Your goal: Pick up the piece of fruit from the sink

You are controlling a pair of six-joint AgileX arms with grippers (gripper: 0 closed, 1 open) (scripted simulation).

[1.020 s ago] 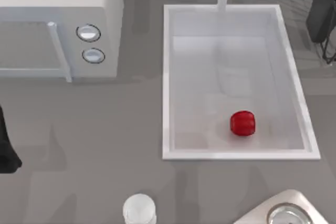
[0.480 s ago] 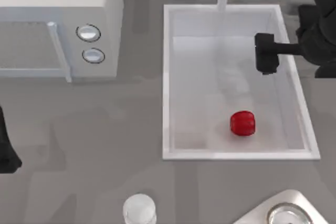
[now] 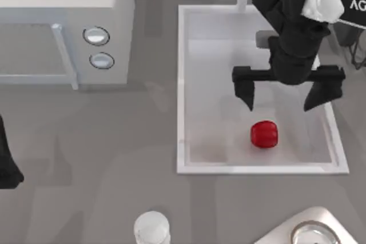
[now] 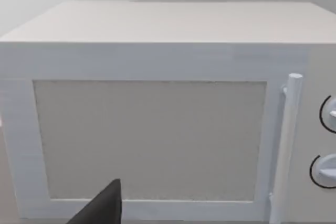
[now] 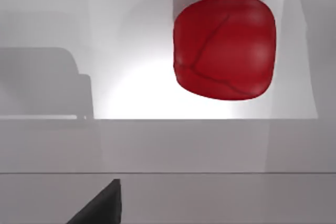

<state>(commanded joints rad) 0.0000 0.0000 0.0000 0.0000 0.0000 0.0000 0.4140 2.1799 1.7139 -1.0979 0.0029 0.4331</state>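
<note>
Fruit (image 3: pixel 264 134): glossy red skin, smooth, faint creases. Sink (image 3: pixel 182 84): smooth white, slight sheen. Table (image 3: pixel 91 152): matt grey. Microwave (image 3: pixel 63 4): matt white casing, shiny ringed knobs. Right claw (image 3: pixel 287 92): matt black.

The right arm (image 3: pixel 294 32) is glossy black with a white lettered upper segment.

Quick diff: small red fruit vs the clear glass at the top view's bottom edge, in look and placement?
The small glossy red fruit is opaque and squat; the clear round glass is see-through and colourless. The fruit lies inside the white rectangular sink, on its floor; the glass stands on the grey counter outside it. The open right gripper hangs over the sink, next to the fruit, far from the glass. Both look round from above.
</note>
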